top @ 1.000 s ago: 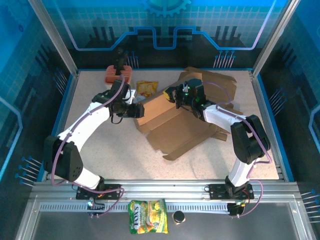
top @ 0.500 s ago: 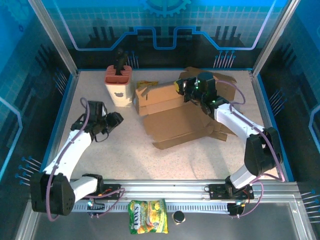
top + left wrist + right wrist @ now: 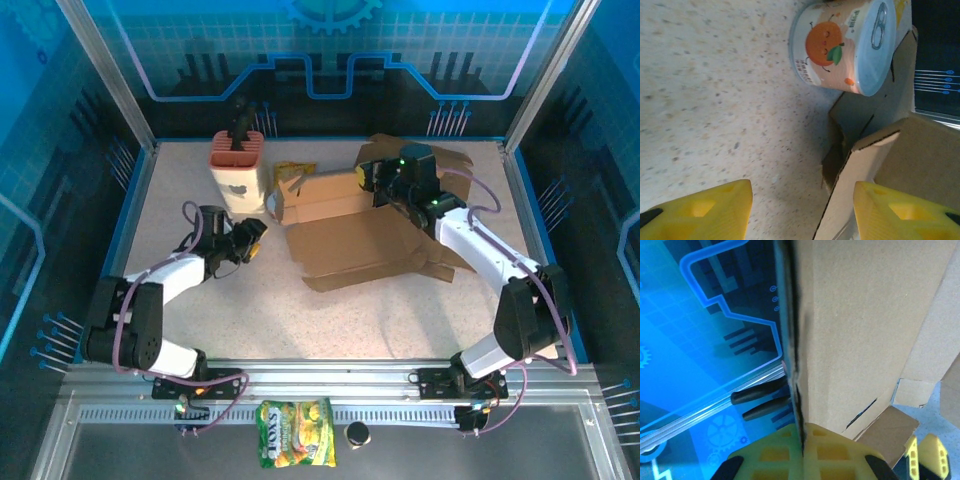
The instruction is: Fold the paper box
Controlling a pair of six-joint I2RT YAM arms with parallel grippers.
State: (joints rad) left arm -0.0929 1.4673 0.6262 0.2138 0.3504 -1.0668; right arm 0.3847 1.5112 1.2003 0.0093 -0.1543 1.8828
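The brown paper box (image 3: 360, 248) lies partly unfolded mid-table, with one long wall (image 3: 322, 207) standing up. My right gripper (image 3: 376, 186) is shut on the right end of that wall's top edge. In the right wrist view the yellow fingers (image 3: 840, 455) press together on the cardboard panel (image 3: 865, 315). My left gripper (image 3: 251, 240) hovers low over the table just left of the box, open. In the left wrist view its gripper (image 3: 802, 212) is spread wide, with the box's left flap (image 3: 865, 172) just ahead of it, untouched.
A peach-coloured can (image 3: 237, 176) (image 3: 840, 45) with an orange picture stands behind the left gripper, close to the box's left end. A yellow snack packet (image 3: 291, 173) lies behind the box. More loose cardboard (image 3: 440, 165) lies at the back right. Another snack bag (image 3: 295, 447) rests on the front rail.
The left gripper left the box's left flap, swung out to the left, and has come back low towards the box. The right gripper kept its hold as the box shifted slightly right.
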